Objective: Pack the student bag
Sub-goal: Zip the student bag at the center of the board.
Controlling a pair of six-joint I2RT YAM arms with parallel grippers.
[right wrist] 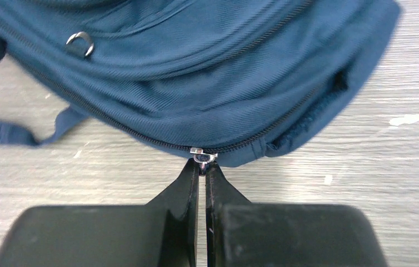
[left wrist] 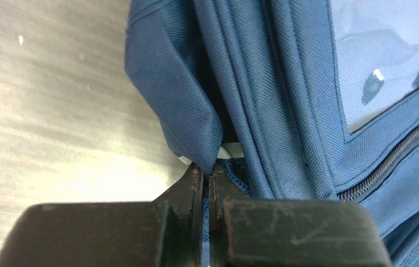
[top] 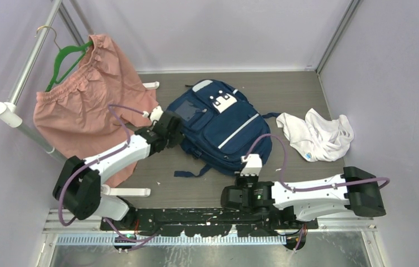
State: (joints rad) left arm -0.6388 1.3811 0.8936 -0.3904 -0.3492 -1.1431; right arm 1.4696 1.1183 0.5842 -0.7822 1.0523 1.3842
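The student bag (top: 218, 125), a navy backpack with white stripes and a white patch, lies flat mid-table. My left gripper (top: 175, 131) is at its left edge, shut on a fold of navy bag fabric (left wrist: 196, 111); in the left wrist view the gripper (left wrist: 206, 172) pinches that fold at its tips. My right gripper (top: 250, 157) is at the bag's near edge. In the right wrist view this gripper (right wrist: 202, 166) is shut on the silver zipper pull (right wrist: 203, 156) of the bag's zipper (right wrist: 140, 136), which looks closed on both sides of the pull.
A crumpled white cloth (top: 318, 133) lies right of the bag. Pink shorts (top: 85, 105) hang on a green hanger (top: 65, 61) from a white rail (top: 26, 67) at the left. A loose bag strap (top: 193, 171) trails toward the near edge. Walls enclose the table.
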